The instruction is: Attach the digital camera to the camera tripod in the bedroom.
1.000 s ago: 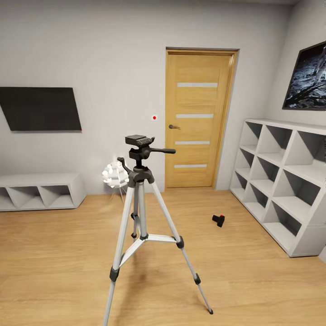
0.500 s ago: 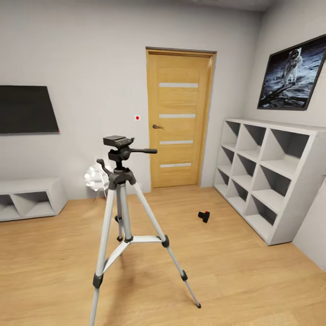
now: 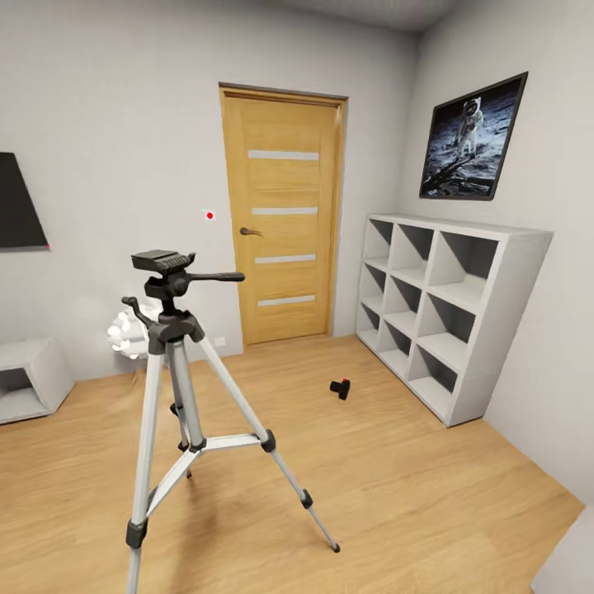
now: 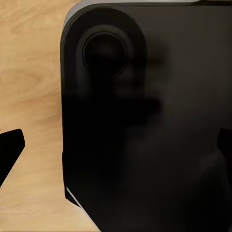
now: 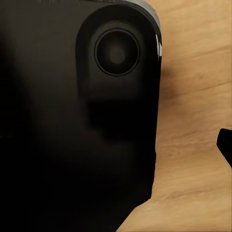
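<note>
Across the bottom half of the head view runs the light wood floor (image 3: 429, 495) of the bedroom, bare enough for the robot to roll over. At the right of the frame the white cube shelf (image 3: 445, 305) stands against the wall, with a moon-landing picture (image 3: 472, 140) hung above it. Upper centre, the wooden door (image 3: 282, 219) is closed. A sliver of the black TV (image 3: 16, 206) shows at the left edge, above a low white unit (image 3: 29, 375).

Left of centre the tripod (image 3: 177, 388) stands upright on its spread legs, its head plate bare and level, pan handle pointing right; it looks ready to receive a load. The camera (image 3: 340, 388) lies on the floor at frame centre, well apart from the tripod and near the foot of the shelf, so it must be fetched first.

Both wrist views look down on floor past a dark robot body (image 4: 145, 121); only dark finger tips show at the edges, so I cannot tell how far either gripper is open or whether it holds anything.
</note>
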You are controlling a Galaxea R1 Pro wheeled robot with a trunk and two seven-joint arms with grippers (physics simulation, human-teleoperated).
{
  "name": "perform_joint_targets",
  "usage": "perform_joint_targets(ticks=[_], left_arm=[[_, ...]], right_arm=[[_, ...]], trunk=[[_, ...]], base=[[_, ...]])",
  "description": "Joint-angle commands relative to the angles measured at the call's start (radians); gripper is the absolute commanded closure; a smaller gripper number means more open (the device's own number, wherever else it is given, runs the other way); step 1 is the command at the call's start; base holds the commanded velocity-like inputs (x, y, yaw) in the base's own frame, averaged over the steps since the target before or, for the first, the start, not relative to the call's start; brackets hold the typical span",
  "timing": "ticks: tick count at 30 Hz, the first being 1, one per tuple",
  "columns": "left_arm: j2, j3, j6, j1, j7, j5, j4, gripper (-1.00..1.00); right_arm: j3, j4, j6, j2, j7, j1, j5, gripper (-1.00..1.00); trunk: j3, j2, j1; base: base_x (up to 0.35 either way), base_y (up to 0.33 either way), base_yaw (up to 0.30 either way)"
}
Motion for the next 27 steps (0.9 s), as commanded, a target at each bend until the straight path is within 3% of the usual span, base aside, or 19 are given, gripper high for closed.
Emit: perform_joint_targets(ticks=[1,27], left_arm=[[0.000,0.001,-0.001,0.000,0.000,0.008,-0.001,-1.00],[-0.002,0.001,-0.001,0.000,0.006,0.035,-0.002,-1.00]], right_arm=[[0.000,0.000,-0.003,0.000,-0.001,0.000,0.001,-1.00],[0.001,0.000,-0.003,0.001,-0.001,0.000,0.002,-1.00]], trunk=[[-0.001,0.000,0.000],[-0.001,0.000,0.000]], base=[[0.000,0.000,-0.287],[0.014,0.000,-0.287]])
